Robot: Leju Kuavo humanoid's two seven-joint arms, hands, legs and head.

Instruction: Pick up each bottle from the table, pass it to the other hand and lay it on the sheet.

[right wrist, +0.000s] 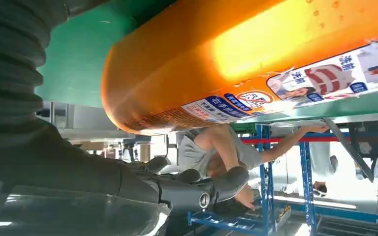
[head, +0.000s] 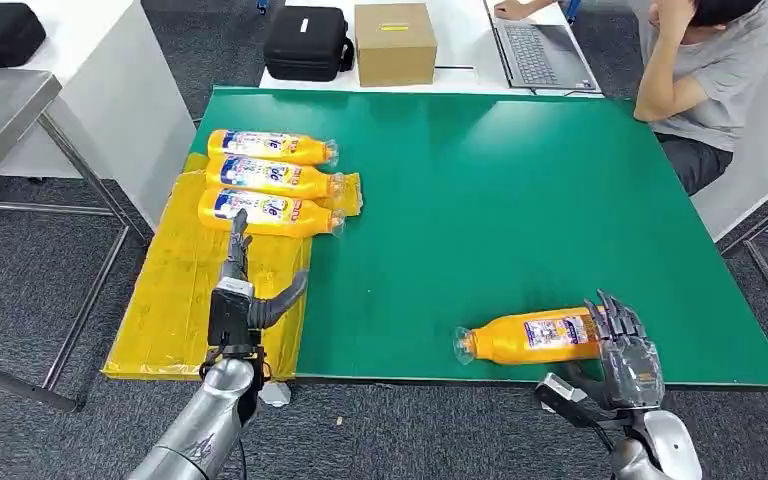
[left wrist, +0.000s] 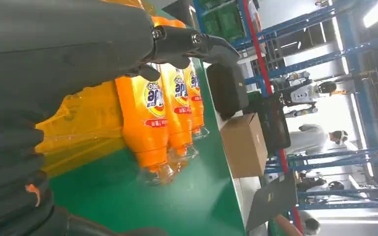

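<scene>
Left hand (head: 243,290) extended, fingers apart; right hand (head: 622,352) fingers spread.

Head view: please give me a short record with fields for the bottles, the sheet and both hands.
bottles on sheet: three bottles lying side by side on the yellow sheet
bottle left: one bottle lying on the green table, near its front edge
left hand: empty, over the sheet
right hand: at the lone bottle's base; grip unclear

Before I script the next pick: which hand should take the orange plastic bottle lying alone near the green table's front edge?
Right hand: it's at that orange plastic bottle; left hand is over the yellow sheet.
</scene>
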